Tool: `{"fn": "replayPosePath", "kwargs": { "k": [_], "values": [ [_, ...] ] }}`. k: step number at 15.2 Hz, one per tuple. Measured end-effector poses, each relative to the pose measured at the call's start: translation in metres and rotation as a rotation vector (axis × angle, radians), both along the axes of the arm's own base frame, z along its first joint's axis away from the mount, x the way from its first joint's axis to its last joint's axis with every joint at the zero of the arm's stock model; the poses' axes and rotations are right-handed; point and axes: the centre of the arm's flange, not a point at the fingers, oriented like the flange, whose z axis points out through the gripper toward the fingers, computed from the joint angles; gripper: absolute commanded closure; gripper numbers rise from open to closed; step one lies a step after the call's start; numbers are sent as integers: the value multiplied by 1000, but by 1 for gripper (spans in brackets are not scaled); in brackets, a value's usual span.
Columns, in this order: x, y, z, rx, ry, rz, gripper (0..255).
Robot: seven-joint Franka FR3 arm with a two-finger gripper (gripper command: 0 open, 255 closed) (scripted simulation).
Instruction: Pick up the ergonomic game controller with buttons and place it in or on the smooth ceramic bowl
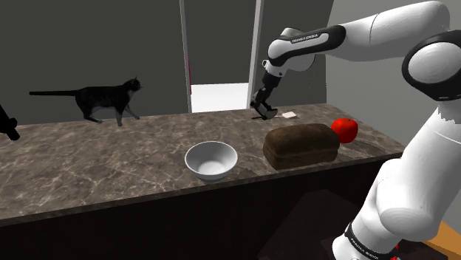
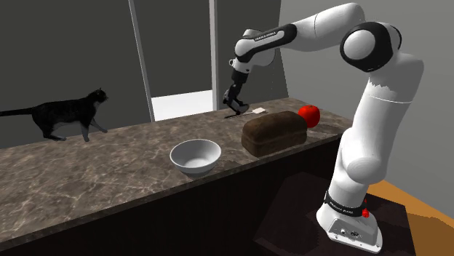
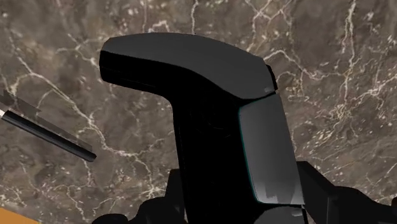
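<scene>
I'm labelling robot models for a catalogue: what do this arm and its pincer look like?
The arm is built of smooth, rounded white links with dark joints between them. A black band near the wrist carries white lettering. The pincer is all black.

In the shoulder view, bare counter (image 1: 111,170) is running wide open from the gripper (image 1: 267,112) clamping the game controller (image 3: 191,63) toward the bowl (image 1: 210,160) at 7 o'clock, the bread loaf (image 1: 301,145) is blocking 5, the apple (image 1: 344,129) is sitting at 4, and the cat (image 1: 107,100) is standing way off at 9.
</scene>
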Motion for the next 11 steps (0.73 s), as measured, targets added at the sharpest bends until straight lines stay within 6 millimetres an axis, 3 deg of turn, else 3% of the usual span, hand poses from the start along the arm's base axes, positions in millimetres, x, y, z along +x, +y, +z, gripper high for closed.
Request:
{"fn": "replayPosePath", "kwargs": {
  "k": [11],
  "values": [
    [-19,146,4,-1,0,1,255]
  ]
}}
